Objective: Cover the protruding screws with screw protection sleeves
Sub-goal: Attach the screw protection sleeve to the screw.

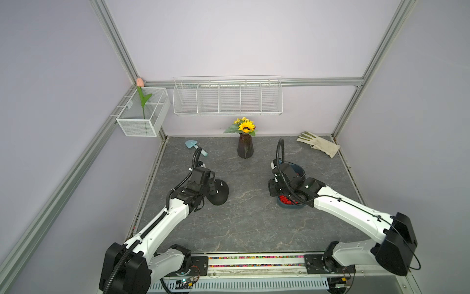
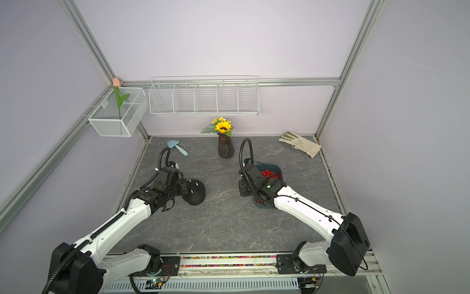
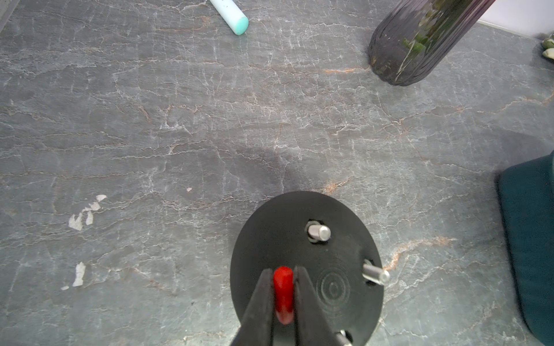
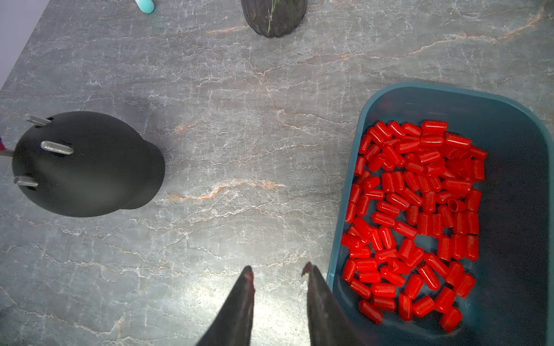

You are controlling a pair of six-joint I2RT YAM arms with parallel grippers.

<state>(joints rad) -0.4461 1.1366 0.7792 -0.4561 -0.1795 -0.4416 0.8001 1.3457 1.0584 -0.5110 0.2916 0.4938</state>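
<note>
- Our left claw [image 3: 283,274] pinches a red plastic sleeve [image 3: 283,296]; missing the silver metal screws [image 3: 319,232] beside it, it could pop free.
- Right claw [image 4: 277,271]: spread, empty.

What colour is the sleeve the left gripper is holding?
The sleeve is bright red; left wrist view shows it best.

The right gripper [image 4: 278,269] hangs over the gray table [image 4: 209,119], its two tips apart. Just beside it, a blue tray [image 4: 515,125] holds many red caps [image 4: 419,209]. Well apart, a black dome [image 4: 96,173] has bare silver screws [image 4: 57,147]
</note>
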